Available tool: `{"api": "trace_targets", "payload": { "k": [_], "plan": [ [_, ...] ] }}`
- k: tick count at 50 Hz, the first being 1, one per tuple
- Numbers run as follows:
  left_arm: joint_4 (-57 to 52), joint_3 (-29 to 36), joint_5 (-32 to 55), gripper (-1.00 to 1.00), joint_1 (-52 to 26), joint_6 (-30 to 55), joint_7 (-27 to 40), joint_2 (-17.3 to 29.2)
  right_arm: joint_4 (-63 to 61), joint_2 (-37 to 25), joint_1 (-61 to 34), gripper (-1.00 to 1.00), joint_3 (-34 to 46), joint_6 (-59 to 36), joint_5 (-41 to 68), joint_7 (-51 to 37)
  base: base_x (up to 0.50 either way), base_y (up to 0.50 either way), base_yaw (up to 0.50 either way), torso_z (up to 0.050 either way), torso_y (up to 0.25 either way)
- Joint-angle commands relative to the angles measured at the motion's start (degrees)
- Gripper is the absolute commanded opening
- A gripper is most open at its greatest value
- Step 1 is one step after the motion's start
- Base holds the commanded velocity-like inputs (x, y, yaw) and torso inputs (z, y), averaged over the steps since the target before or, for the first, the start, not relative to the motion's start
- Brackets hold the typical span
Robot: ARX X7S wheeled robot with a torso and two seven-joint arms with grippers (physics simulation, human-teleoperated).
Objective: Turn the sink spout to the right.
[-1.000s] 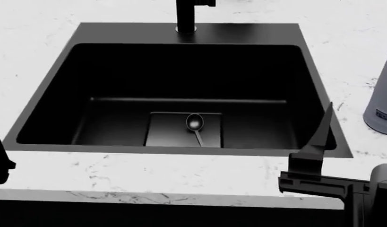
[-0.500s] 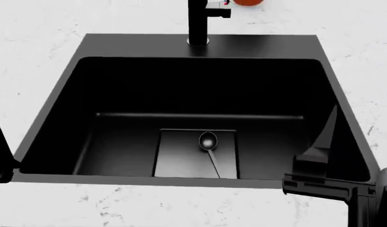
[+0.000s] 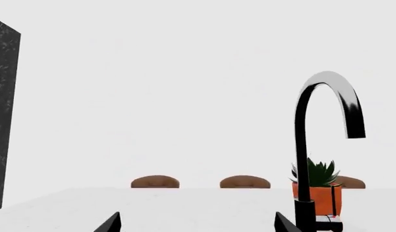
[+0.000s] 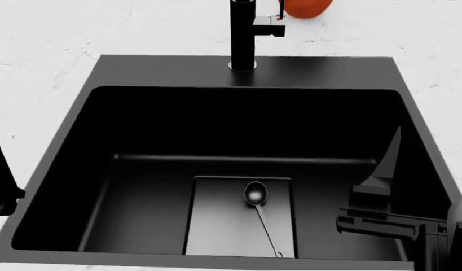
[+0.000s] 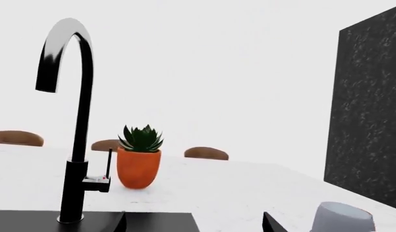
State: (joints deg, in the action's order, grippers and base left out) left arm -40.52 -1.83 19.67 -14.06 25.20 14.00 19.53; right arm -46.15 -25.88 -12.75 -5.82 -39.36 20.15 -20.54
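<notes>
orange plant pot (image 5: 139, 167) crowds the sink spout (image 5: 74, 145) behind its lever.

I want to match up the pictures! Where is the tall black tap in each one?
Left wrist view: sink spout rises near the right edge.
Head view: its column stands top centre, behind the sink.
Right wrist view: it stands at left.
Shared landmark: orange plant pot.

No readable text showing, no labels, brands or numbers appearing on anything in these views
</notes>
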Motion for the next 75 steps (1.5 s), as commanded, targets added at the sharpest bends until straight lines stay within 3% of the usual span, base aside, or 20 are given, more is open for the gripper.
{"api": "trace_targets", "payload": {
  "k": [1, 56, 67, 75],
  "plan": [
    [0.4, 0.4, -0.1, 1.0, -0.3, 0.0, 0.3, 0.1, 0.2, -0.2, -0.2, 1.0, 0.1, 0.0, 0.0, -0.2, 0.22, 0.05, 0.0, 0.0, 0.0],
    [0.0, 2.4, 0.1, 1.0, -1.1, 1.4, 2.1, 0.9, 1.0, -0.7, 0.9, 1.0, 1.3, 0.4, -0.8, -1.6, 0.17, 0.01, 0.0, 0.0, 0.0],
    [0.1, 1.5, 1.8, 1.0, -0.3, 0.1, 1.6, 0.7, 2.8, 0.9, -9.4, 1.0, 5.2, -9.4, 2.7, -2.7, 0.0, 0.0, 0.0, 0.0, 0.0],
    [0.1, 1.5, 2.1, 1.0, -0.2, -0.1, 1.6, 0.8, 5.5, 1.7, -14.8, 1.0, 8.3, -10.8, 3.6, -1.4, 0.0, 0.0, 0.0, 0.0, 0.0]
  ]
}}
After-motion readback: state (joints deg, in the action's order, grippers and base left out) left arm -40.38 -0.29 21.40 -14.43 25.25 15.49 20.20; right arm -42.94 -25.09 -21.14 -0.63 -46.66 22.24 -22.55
